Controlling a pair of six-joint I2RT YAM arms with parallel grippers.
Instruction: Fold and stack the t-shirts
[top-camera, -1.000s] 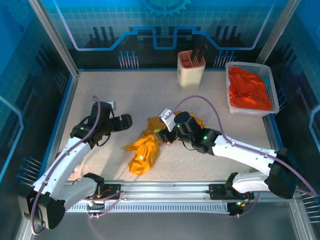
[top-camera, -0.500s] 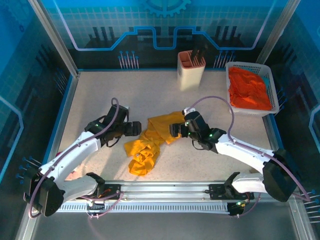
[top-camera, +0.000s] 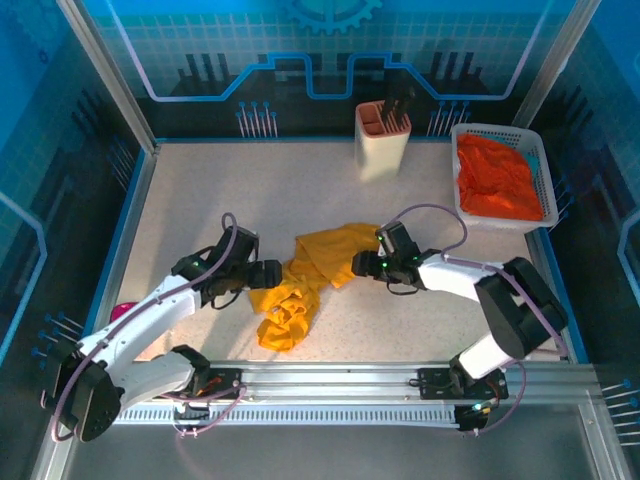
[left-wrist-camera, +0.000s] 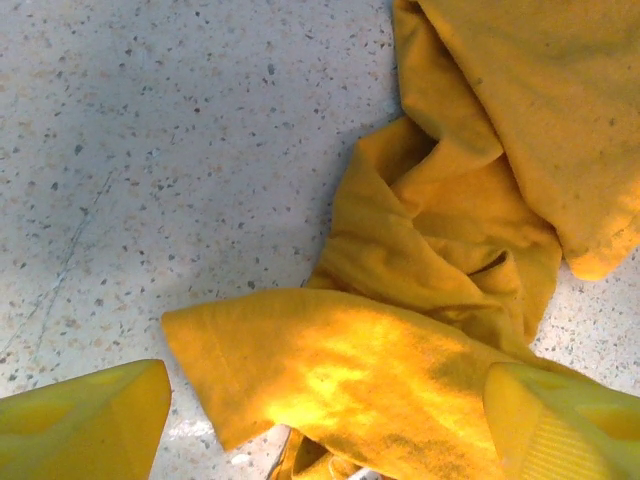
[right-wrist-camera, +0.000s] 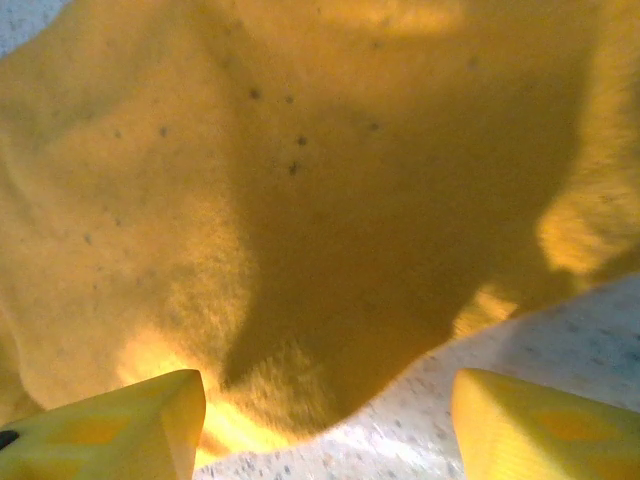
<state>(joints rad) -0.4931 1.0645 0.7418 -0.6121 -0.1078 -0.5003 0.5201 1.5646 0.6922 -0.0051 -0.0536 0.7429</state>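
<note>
T-shirts are both unfolded. The mustard-yellow t-shirt (top-camera: 330, 250) lies crumpled on the table (top-camera: 200, 190) between the two arms, near the middle. Its far-right part is spread fairly flat and its near-left part is bunched in folds. The orange-red t-shirt (top-camera: 497, 180) sits heaped in the white basket (top-camera: 500, 228) at the far right, well apart from it.

The left gripper (top-camera: 270, 275) is at the yellow shirt's left edge with its jaws wide apart. Its fingers (left-wrist-camera: 80, 425) straddle a doubled flap of cloth without pinching it. The right gripper (top-camera: 362, 265) is at the right edge, jaws also apart, with the hem lying just beyond its fingers (right-wrist-camera: 110, 425). It has hold of nothing.

The likely trouble is a bad pinch. The flap under the left gripper looks layered, so closing there could catch several thicknesses and lift a bundle instead of opening the shirt out. The right gripper could close short of the hem and miss it. An uneven pull could also drag the whole garment toward the near rail.

A second ago the left gripper hung clear to the left of the cloth and the right one was over the shirt's middle. Both have since come to opposite edges, and the far part of the shirt lies more spread out.
</note>
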